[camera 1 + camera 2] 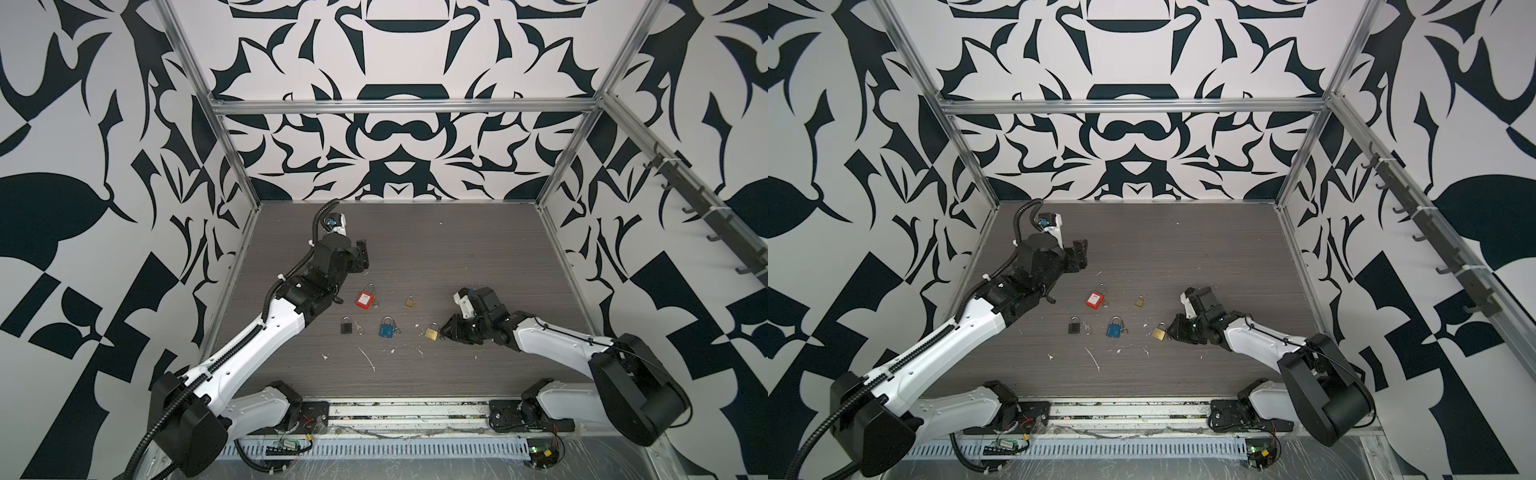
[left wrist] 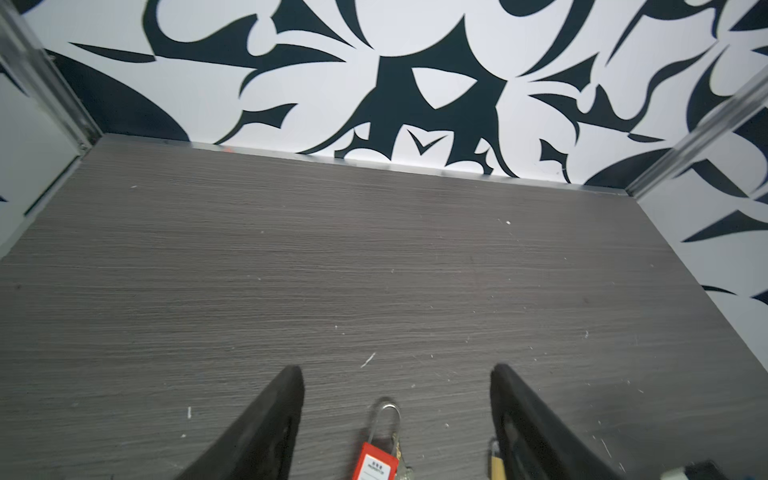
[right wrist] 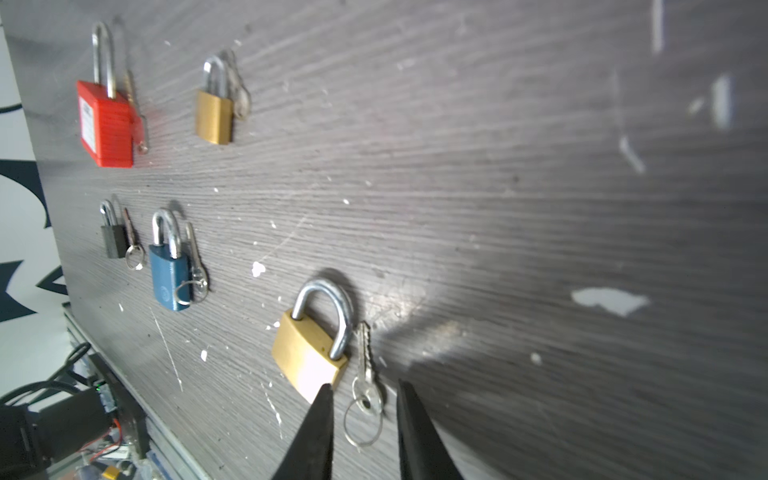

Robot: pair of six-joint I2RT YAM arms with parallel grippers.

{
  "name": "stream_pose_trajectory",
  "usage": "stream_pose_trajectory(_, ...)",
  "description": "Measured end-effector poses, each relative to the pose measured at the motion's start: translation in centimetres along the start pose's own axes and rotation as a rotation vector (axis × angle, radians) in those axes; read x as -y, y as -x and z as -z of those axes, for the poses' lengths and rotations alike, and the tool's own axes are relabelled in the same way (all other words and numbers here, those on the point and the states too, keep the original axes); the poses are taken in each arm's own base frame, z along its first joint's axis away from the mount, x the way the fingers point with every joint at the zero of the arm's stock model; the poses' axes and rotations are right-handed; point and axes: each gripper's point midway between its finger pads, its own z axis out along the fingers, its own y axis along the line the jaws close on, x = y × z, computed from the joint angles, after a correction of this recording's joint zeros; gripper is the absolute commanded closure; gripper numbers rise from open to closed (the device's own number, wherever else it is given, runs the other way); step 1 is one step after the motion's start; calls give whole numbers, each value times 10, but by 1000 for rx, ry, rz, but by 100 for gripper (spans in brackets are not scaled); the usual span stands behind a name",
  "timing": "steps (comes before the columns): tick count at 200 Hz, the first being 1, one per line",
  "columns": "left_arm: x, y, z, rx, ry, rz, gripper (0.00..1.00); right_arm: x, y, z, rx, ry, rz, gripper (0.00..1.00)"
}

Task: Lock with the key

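Five padlocks lie flat on the table [image 1: 457,257], each with a key just beside it.

Far row: red padlock [image 1: 365,300] on the left, small brass padlock [image 1: 410,302] on the right.

Near row, left to right: black padlock [image 1: 346,326], blue padlock [image 1: 386,329], big brass padlock [image 3: 307,357].

The key [image 3: 365,357] lies on the table just right of the big brass padlock, its ring [image 3: 361,428] pointing toward the gripper.

Right gripper [image 3: 363,384]: low at this key. The fingers [image 3: 320,424] stand partly apart, one tip on either side of the key's head, and hold nothing.

Left gripper [image 2: 397,370]: raised over the table, far and left of the red padlock. Its fingers [image 2: 270,415] are spread wide and hold nothing.
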Motion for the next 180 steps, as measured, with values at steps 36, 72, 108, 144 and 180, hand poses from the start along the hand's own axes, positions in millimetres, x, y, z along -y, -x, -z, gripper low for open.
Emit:
stream_pose_trajectory(36, -71, 7, -1, 70, 198, 58, 16, -19, 41, 35, 168, -37, 84, 26)
stream_pose_trajectory(72, -181, -20, 2, 118, 513, 136, 16, -17, 118, 102, 548, -221, 197, 1)
stream_pose_trajectory(108, -236, -97, -4, -9, 675, 95, 11, 36, 167, 165, 913, -584, 309, 1)
stream_pose_trajectory(144, -239, -136, -16, -44, 640, 41, 9, 136, 153, 161, 884, -893, 204, 1)
stream_pose_trajectory(180, -222, -140, -46, -41, 497, -53, 6, 164, 151, 130, 818, -929, 221, 1)
